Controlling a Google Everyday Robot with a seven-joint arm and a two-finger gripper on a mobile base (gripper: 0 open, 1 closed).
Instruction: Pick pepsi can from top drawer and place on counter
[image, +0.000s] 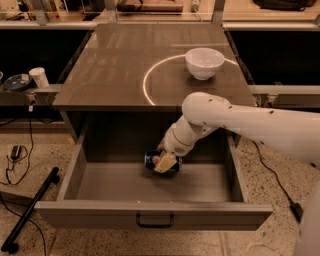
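The robot's white arm (250, 122) reached down from the right into the open top drawer (90, 215), a wide, deep grey-brown box with a plain flat front. At the arm's end, the pincer (165, 162) sat low over the drawer floor, towards the back and roughly midway across.

The pepsi can (150, 159), a small dark blue soda can, lay on its side on the drawer floor right at the pincer. Its blue body stuck out on both sides of the pincer, and the middle was covered by it. The pincer was touching the can. It had closed on the can and was holding it.

In front of and below the pincer, a small dark metal bar handle (155, 220) sat at the centre of the drawer front. Above and behind the pincer lay the glossy grey-brown counter (110, 60), with a thin pale circular arc (145, 85) marked on it. A round white bowl (204, 62) stood on the counter, up and to the right of the pincer, on the arc's far side.

Far off to the pincer's left, a small white cup (38, 77) stood on a side ledge. A black bar (30, 210) lay on the speckled floor, lower left of the pincer.
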